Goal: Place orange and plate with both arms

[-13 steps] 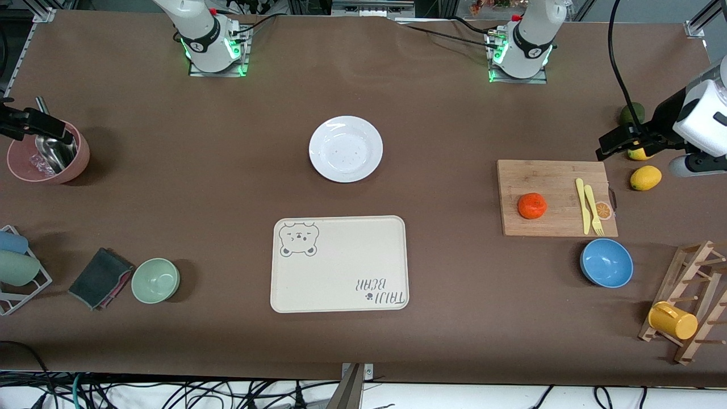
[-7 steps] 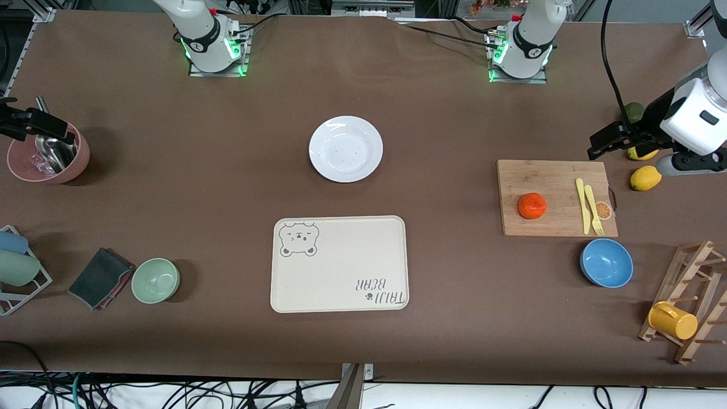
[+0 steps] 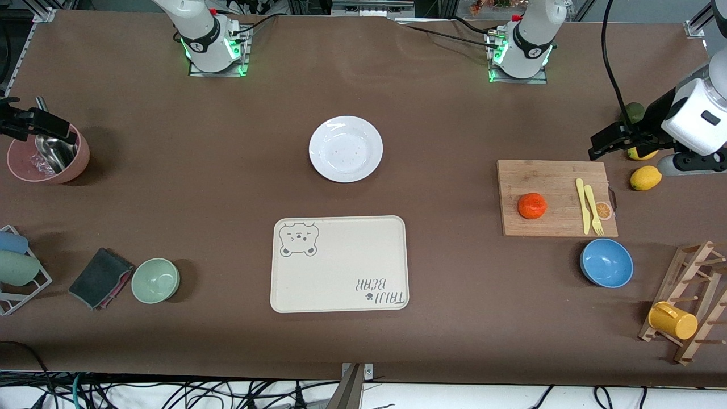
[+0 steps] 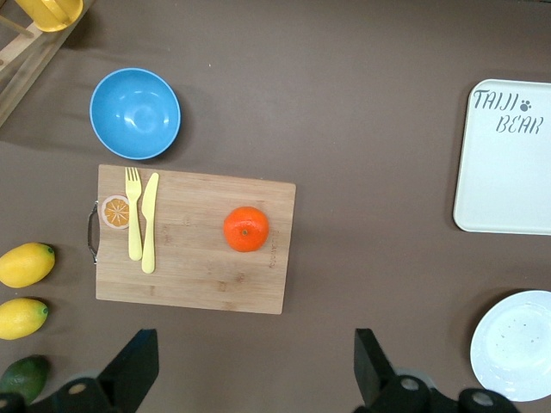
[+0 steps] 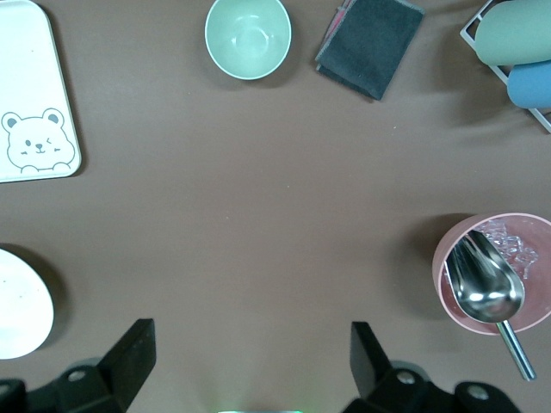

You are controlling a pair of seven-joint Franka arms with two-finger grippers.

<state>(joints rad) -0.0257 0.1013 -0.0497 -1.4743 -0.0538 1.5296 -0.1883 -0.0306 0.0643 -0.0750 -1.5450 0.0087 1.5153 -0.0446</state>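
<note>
The orange (image 3: 532, 205) (image 4: 246, 229) sits on a wooden cutting board (image 3: 554, 176) toward the left arm's end of the table. The white plate (image 3: 345, 149) (image 4: 516, 344) (image 5: 21, 314) lies mid-table, farther from the front camera than the bear-printed tray (image 3: 339, 263). My left gripper (image 3: 602, 145) (image 4: 254, 366) hangs open and empty, up in the air over the table beside the board's edge farthest from the camera, near the lemons. My right gripper (image 3: 34, 122) (image 5: 250, 357) hangs open and empty over the pink bowl's rim at the right arm's end.
On the board lie a yellow knife and fork (image 3: 589, 205). A blue bowl (image 3: 606, 262), two lemons (image 3: 645, 178), a wooden mug rack (image 3: 690, 301) with a yellow mug. A pink bowl (image 3: 48, 156) holding a metal scoop, a green bowl (image 3: 155, 280), a grey cloth (image 3: 101, 277).
The left arm's hand has shifted slightly toward the middle of the table and away from the front camera; the right gripper has edged slightly. Orange and plate have not moved.
</note>
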